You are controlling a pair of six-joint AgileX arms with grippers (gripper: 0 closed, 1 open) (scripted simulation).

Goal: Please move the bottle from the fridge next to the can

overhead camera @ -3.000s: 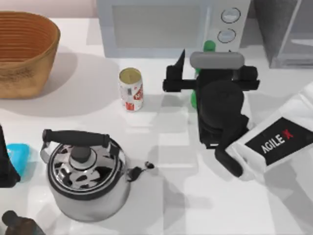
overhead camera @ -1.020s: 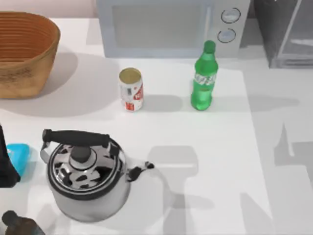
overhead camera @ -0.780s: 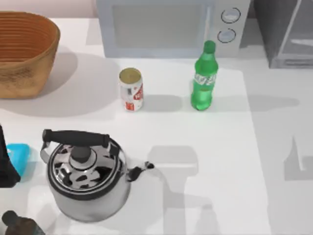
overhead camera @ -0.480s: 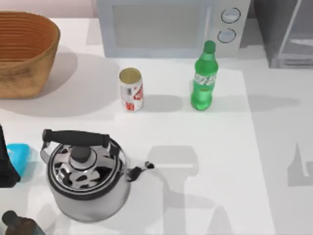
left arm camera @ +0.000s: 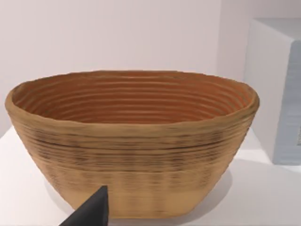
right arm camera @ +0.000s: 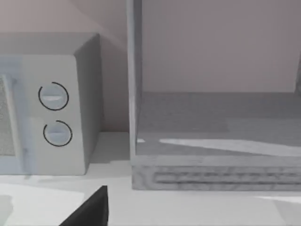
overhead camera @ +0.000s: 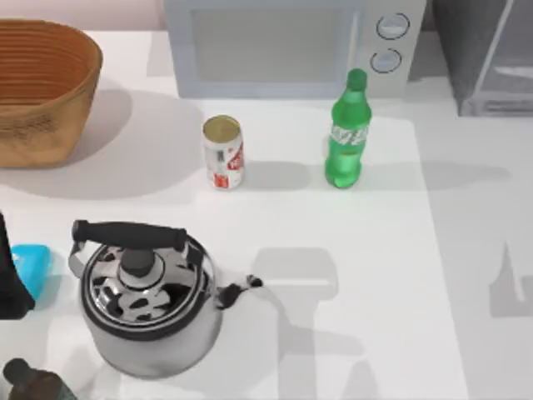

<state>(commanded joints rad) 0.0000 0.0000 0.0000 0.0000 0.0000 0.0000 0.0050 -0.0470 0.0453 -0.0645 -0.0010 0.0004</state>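
Now the bottle [overhead camera: 347, 133] stands upright on the table [overhead camera: 375, 275], out of the fridge [overhead camera: 487, 54], in front of the microwave [overhead camera: 291, 46] and to the right of the can [overhead camera: 223, 152], with a clear gap between them. A dark fingertip [left arm camera: 89, 212] of the left gripper shows before the basket [left arm camera: 131, 141], and one fingertip [right arm camera: 91, 209] of the right gripper shows facing the fridge. I cannot tell how far either gripper's jaws are open, and nothing is seen in their hold

White table [overhead camera: 375, 292], bottle [overhead camera: 346, 133], can [overhead camera: 223, 152], kettle [overhead camera: 150, 300]
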